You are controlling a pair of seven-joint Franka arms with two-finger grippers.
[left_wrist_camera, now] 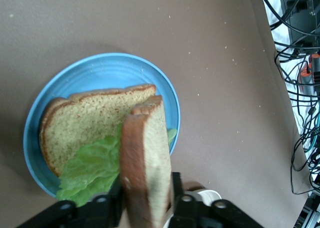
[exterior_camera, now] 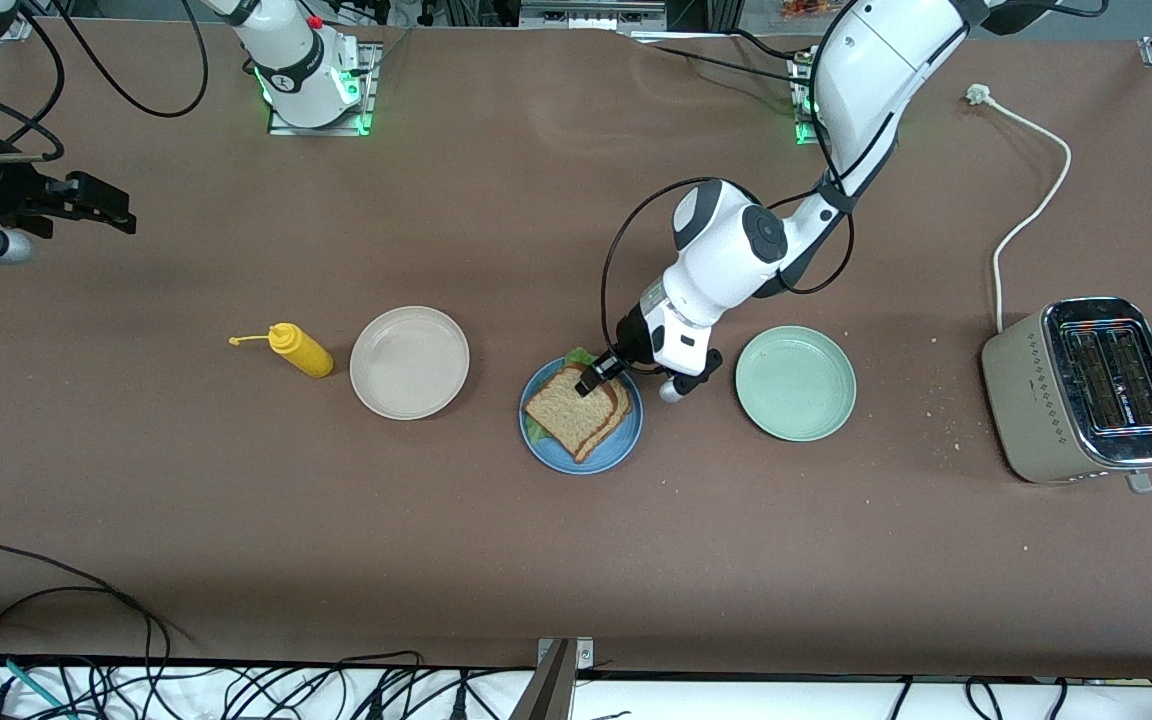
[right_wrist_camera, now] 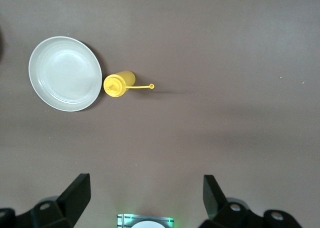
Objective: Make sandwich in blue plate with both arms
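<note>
Even overhead light, soft shadows

A wide table (exterior_camera: 576, 560) covered in a matte brown cloth is seen under even, diffuse light, with only soft shadows cast. Scattered pale crumbs (exterior_camera: 936, 400) are visible on the cloth. Along the table's edge nearest the front camera, tangled black cables (exterior_camera: 56, 640) are draped over a white floor strip (exterior_camera: 736, 700).

Left tool (exterior_camera: 597, 377) seemingly on sandwich (exterior_camera: 576, 410)
</note>
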